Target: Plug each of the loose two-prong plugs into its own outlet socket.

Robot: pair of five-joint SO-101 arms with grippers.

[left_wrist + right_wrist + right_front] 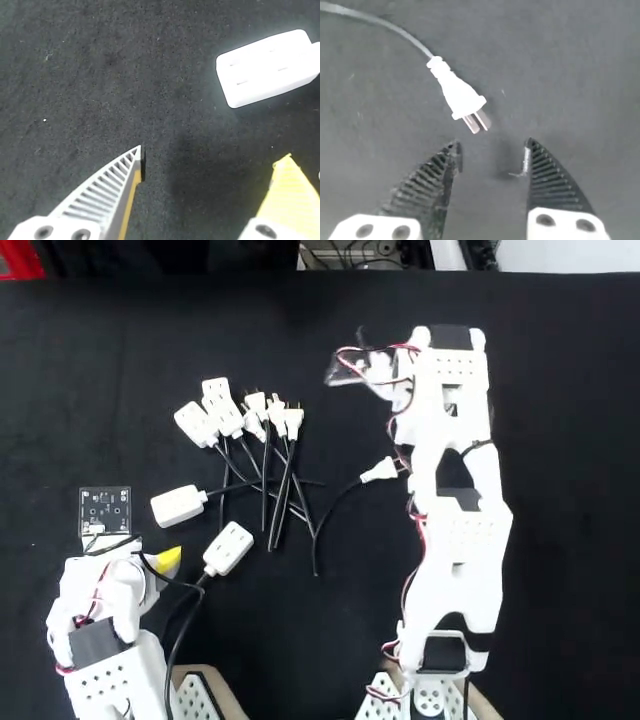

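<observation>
Black cloth tabletop (pixel 560 540).

White plastic outlet sockets:
- Two lie singly near your left arm. One (pixel 178 505) lies crosswise; the other (pixel 228 548) is slanted, near it on the arm's side.
- More are bunched farther back (pixel 210 415). You can count at least two there; the exact number is unclear.

White two-prong plugs on black cords:
- At least three are bunched (pixel 275 410) just beside the far sockets, prongs pointing away from the arms, none seated.
- One lone plug (pixel 460 100) lies well apart from that bunch, beside your right arm.

Right hand (pixel 490 147): black ribbed fingers spread, nothing between them. The lone plug's two prongs point toward the gap and touch neither finger. The high view adds its cord, curving back toward the bunched cords.

Left hand (pixel 212 155): one white ribbed finger and one yellow finger, spread wide, holding nothing, over bare cloth. Your left wrist view gives the slot pairs on one socket face (pixel 265 67), apart from both fingers.

A small black square board with a pale border (pixel 105 510) is mounted on the left arm's hand.
</observation>
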